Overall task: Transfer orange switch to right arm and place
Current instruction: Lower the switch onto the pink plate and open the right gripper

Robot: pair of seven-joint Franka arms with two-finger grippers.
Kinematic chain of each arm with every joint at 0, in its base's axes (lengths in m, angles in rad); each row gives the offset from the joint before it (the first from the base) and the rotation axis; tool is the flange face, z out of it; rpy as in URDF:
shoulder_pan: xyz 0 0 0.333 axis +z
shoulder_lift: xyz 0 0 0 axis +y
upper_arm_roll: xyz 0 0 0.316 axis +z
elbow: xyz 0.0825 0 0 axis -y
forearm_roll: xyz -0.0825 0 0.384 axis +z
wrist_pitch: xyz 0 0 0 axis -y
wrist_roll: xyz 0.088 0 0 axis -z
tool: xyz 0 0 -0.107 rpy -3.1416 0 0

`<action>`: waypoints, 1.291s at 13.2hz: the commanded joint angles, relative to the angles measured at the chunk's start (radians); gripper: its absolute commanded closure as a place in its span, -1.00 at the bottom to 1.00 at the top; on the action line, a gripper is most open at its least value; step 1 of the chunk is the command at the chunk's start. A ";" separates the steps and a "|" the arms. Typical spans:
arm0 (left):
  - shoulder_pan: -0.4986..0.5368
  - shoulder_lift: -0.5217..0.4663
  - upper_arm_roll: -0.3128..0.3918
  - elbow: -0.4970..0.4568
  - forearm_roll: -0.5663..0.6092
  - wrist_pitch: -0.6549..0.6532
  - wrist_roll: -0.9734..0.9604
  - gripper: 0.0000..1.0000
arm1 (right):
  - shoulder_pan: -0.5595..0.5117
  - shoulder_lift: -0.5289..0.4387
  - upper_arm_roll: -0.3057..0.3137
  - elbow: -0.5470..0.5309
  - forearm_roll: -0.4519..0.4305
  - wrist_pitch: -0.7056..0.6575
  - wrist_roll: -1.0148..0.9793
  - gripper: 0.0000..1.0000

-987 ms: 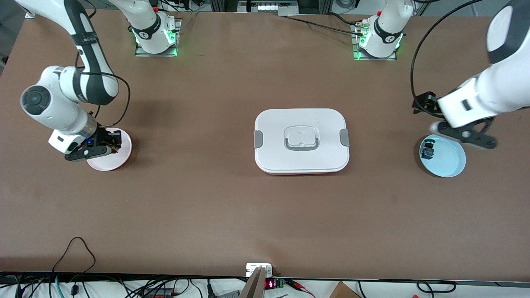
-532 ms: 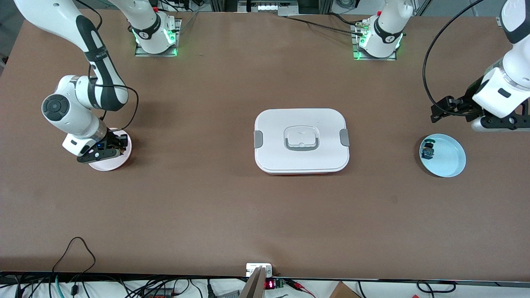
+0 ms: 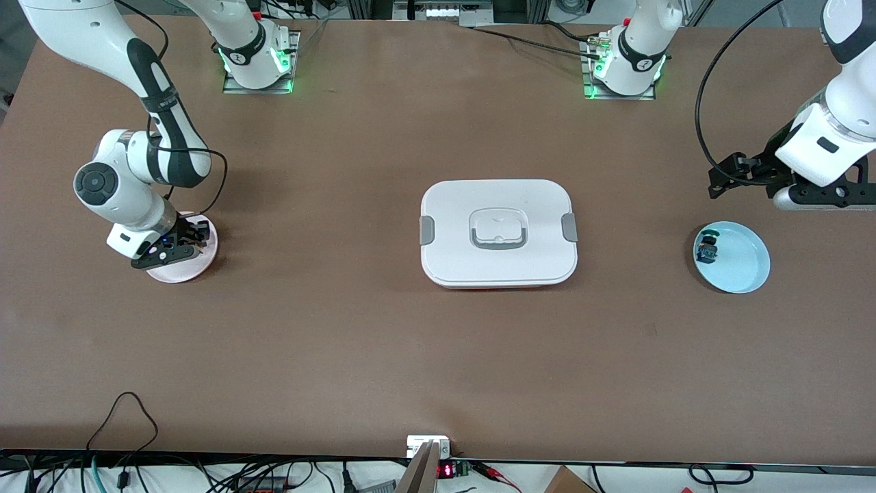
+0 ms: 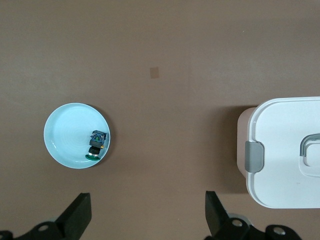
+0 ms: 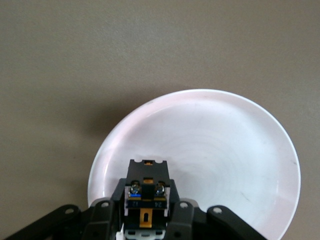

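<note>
The orange switch (image 5: 146, 186) shows as a small black block with two screws and a blue strip. My right gripper (image 5: 146, 201) is shut on it. In the front view that gripper (image 3: 179, 241) hangs low over the pink plate (image 3: 190, 271), toward the right arm's end of the table. The plate (image 5: 225, 160) lies empty right under the switch. My left gripper (image 3: 825, 197) is up over bare table beside the blue plate (image 3: 744, 266). It is open (image 4: 147, 210), with nothing between its fingers.
A small blue-and-green part (image 3: 707, 250) lies in the blue plate (image 4: 65, 135) near its rim (image 4: 96, 145). A white lidded container (image 3: 498, 233) with grey clips sits at the table's middle (image 4: 285, 150). Cables run along the table edge nearest the front camera.
My left arm has turned and drawn back toward its end of the table. My right gripper has shifted slightly over the pink plate, still shut on the switch.
</note>
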 commanded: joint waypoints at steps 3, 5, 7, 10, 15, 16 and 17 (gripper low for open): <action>-0.002 -0.009 0.009 -0.007 -0.013 -0.012 0.028 -1.00 | -0.013 0.025 0.002 -0.011 -0.011 0.042 0.003 -0.57; -0.002 -0.009 0.008 -0.006 -0.013 -0.012 0.028 -1.00 | -0.013 0.000 0.001 -0.004 -0.011 0.030 -0.001 -1.00; -0.002 -0.009 0.009 -0.006 -0.013 -0.013 0.029 -1.00 | 0.007 -0.094 0.002 0.018 -0.007 -0.075 0.005 -1.00; -0.002 -0.009 0.008 -0.006 -0.013 -0.013 0.029 -1.00 | 0.077 -0.197 0.001 0.160 -0.011 -0.366 0.032 -1.00; -0.002 -0.010 0.003 -0.006 -0.013 -0.013 0.026 -1.00 | 0.113 -0.316 0.002 0.399 -0.002 -0.759 0.124 -1.00; -0.005 -0.010 0.000 -0.001 -0.013 -0.012 0.026 -1.00 | 0.113 -0.326 0.005 0.447 0.006 -0.804 0.143 -1.00; -0.007 -0.007 -0.003 0.016 -0.013 -0.015 0.023 -1.00 | 0.114 -0.325 0.008 0.507 0.007 -0.826 0.138 -1.00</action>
